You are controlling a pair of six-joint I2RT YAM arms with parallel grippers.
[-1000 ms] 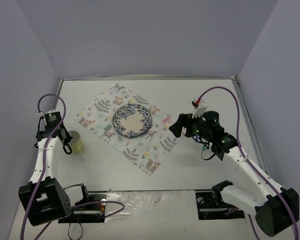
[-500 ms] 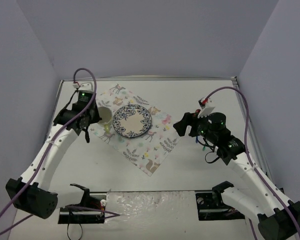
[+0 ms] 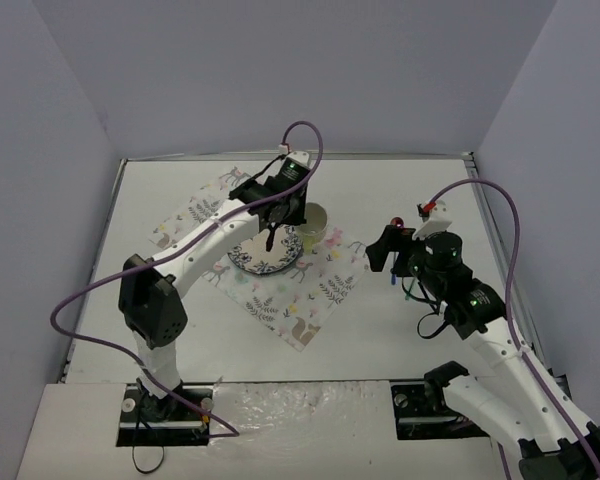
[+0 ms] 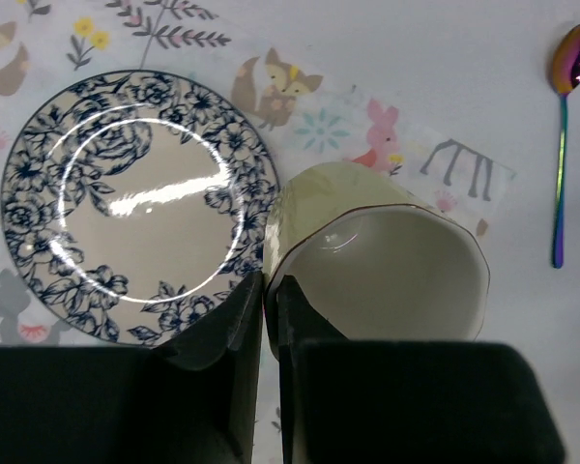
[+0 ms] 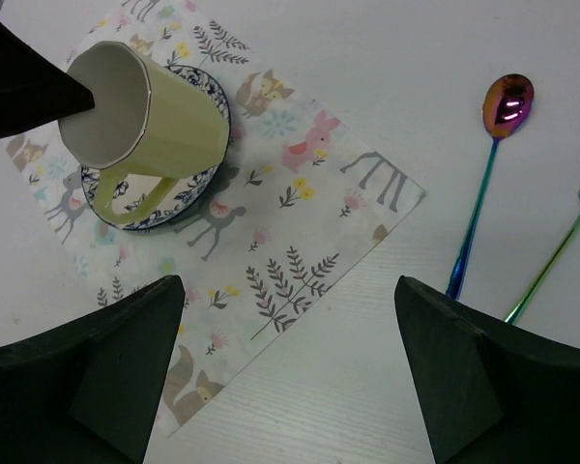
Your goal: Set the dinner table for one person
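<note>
My left gripper [image 3: 298, 217] is shut on the rim of a pale yellow-green mug [image 3: 315, 219] and holds it above the right edge of a blue-flowered plate [image 3: 264, 247]. In the left wrist view the fingers [image 4: 268, 295] pinch the mug's wall [image 4: 377, 261] beside the plate [image 4: 135, 208]. The plate lies on an animal-and-leaf printed cloth [image 3: 310, 290] on the white dinner table [image 3: 410, 190]. My right gripper [image 3: 388, 247] is open and empty, right of the cloth. In the right wrist view it [image 5: 290, 377] hovers over the cloth's edge [image 5: 300, 213], and the mug [image 5: 145, 106] is tilted.
An iridescent spoon [image 5: 488, 184] and a fork [image 5: 561, 246] lie on the bare table right of the cloth; the spoon also shows in the left wrist view [image 4: 564, 135]. Grey walls close in the table on three sides.
My left arm has carried the mug from the table's left side across the cloth to the plate's right edge. My right arm has drifted slightly right.
</note>
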